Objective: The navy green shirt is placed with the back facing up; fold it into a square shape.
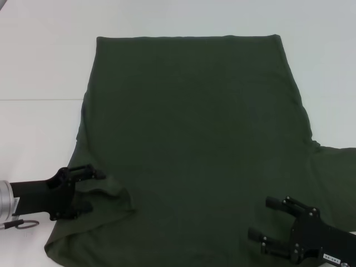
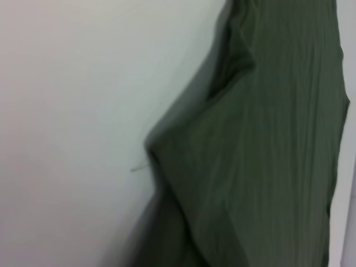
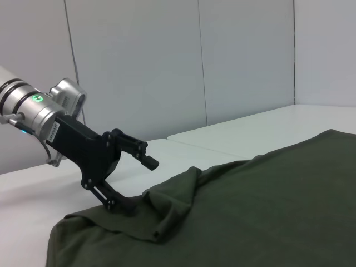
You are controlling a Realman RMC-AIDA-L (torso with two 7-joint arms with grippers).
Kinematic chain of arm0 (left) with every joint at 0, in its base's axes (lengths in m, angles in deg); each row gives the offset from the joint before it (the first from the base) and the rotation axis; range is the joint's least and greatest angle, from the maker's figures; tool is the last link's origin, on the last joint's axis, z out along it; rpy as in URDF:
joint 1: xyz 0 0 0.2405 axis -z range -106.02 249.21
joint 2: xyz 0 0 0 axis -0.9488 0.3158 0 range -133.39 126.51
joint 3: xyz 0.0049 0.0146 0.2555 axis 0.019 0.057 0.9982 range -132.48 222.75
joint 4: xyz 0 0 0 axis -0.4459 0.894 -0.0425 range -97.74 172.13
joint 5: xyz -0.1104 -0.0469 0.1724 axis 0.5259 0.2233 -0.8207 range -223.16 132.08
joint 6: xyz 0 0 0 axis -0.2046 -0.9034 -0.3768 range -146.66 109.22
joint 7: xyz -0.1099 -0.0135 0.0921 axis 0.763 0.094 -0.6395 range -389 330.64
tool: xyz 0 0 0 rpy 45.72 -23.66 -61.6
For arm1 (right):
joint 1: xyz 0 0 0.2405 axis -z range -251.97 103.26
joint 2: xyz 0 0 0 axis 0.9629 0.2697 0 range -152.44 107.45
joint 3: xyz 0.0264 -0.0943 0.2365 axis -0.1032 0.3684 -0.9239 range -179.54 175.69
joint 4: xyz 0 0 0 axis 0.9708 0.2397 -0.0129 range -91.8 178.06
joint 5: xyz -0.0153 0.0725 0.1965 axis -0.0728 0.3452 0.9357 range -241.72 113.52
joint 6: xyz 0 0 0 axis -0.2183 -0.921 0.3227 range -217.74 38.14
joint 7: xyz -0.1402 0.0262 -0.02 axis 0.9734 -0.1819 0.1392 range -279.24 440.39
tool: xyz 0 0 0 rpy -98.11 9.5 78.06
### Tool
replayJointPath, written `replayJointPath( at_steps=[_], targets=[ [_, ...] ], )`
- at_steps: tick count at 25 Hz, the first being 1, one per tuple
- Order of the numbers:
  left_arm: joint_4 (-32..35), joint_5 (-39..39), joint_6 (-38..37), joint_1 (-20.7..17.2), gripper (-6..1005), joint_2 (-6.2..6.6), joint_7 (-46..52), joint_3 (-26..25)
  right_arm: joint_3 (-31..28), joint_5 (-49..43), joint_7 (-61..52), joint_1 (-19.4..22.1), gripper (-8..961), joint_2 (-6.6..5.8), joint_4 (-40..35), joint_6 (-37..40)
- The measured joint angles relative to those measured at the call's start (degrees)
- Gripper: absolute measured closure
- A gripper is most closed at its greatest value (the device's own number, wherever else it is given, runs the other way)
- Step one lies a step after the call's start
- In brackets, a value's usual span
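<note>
Shirt (image 1: 194, 139) edge lies between left hand's (image 1: 89, 192) spread fingers; right hand (image 1: 267, 219) apart.

left gripper (image 1: 89, 189) fingers spread, low | right gripper (image 1: 266, 219) fingers spread, hovering

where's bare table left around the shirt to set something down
Bare white table lies left of the navy green shirt, and a narrower strip runs beyond its far edge and on its far right. The near left is crowded: the left gripper works at a bunched fold there. The near right holds the sleeve and the open right gripper.
</note>
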Motion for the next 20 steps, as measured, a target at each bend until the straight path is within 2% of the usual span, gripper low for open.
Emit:
replayJointPath(
  at_steps=[7, 20],
  targets=[
    [-0.1, 0.0, 3.04, -0.11, 123, -1.01, 0.27, -1.07, -0.06, 0.0, 0.0, 0.01, 68, 0.0, 0.0, -0.03],
    [-0.09, 0.91, 7.5, 0.47, 129, -1.46, -0.13, -1.75, -0.06, 0.0, 0.0, -0.04, 68, 0.0, 0.0, -0.32]
  ],
)
